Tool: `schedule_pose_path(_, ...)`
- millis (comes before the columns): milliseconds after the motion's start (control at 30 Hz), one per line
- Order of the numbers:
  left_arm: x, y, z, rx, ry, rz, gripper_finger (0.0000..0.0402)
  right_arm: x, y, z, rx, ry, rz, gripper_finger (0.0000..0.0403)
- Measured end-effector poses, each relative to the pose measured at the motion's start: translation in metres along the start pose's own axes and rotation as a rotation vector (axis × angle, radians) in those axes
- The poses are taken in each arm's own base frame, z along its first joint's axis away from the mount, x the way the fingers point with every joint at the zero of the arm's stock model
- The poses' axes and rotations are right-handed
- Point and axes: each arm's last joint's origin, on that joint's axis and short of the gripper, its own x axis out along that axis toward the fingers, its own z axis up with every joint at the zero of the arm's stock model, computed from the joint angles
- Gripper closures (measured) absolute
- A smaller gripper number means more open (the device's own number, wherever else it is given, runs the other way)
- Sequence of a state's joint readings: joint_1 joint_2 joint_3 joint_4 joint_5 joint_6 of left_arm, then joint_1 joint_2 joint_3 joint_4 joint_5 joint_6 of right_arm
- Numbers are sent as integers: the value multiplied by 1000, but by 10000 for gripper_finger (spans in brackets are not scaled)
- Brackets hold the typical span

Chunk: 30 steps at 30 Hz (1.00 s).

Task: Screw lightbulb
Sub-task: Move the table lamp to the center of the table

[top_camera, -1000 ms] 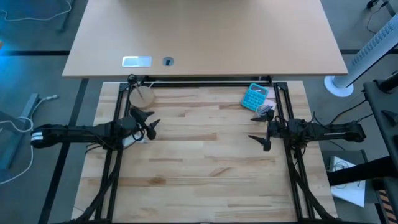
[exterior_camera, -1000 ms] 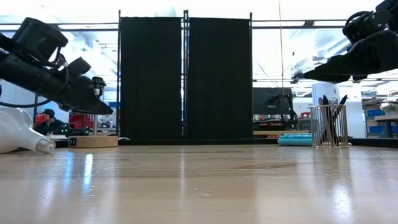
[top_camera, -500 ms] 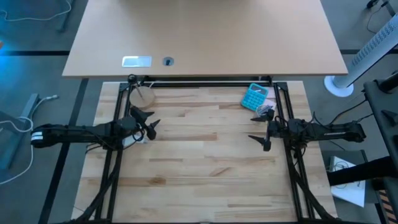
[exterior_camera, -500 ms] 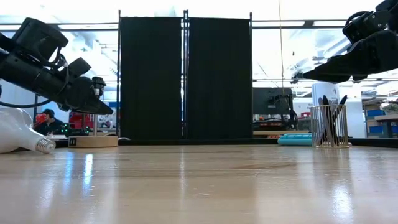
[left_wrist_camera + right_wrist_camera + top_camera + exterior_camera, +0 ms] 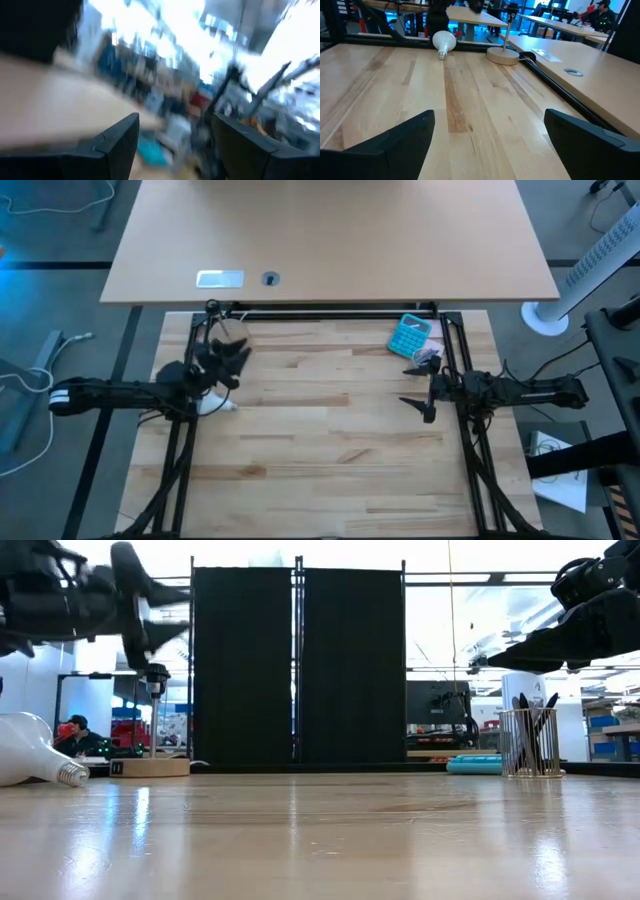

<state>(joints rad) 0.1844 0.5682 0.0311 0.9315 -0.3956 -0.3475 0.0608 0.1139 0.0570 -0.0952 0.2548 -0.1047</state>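
The white lightbulb (image 5: 210,404) lies on its side on the table at the left, and in the low view (image 5: 25,748) its grey base points right. It also shows in the right wrist view (image 5: 443,41). The round wooden disc (image 5: 229,335) with its post and black socket (image 5: 155,674) stands at the far left. My left gripper (image 5: 231,363) is open and empty. It hangs high above the table between the bulb and the disc (image 5: 150,612). My right gripper (image 5: 409,386) is open and empty, raised at the right (image 5: 487,150).
A teal calculator (image 5: 408,335) and a wire pen holder (image 5: 429,360) stand at the far right. Black frame rails (image 5: 330,313) run along the far edge and both sides. The table's middle is bare wood. A person (image 5: 77,734) sits in the room beyond.
My left gripper has risen and swung toward the table's far edge, toward the wooden disc, turning as it went; its wrist view is blurred by the motion. It stays open. The bulb has kept its place.
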Motion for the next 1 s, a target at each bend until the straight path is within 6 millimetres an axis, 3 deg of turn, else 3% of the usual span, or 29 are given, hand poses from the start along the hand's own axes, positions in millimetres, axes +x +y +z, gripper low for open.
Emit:
schedule_pose_path(267,-2,-6,17,-28,-162,-71,161,0,0,0,0,0,0,32)
schedule_pose_path(367,0,0,12,-8,-132,91,161,0,0,0,0,0,0,32)
schedule_pose_path(500,-2,18,-12,163,9,491,161,0,0,0,0,0,0,32)
schedule_pose_path(567,-5,25,-21,222,59,611,161,0,0,0,0,0,0,32)
schedule_pose_path(733,-5,30,-34,346,138,689,161,0,0,0,0,0,0,32)
schedule_pose_path(900,4,35,-30,434,102,860,161,0,0,0,0,-1,-1,32)
schedule_pose_path(1000,10,40,-28,463,129,854,161,0,0,0,0,0,-1,32)
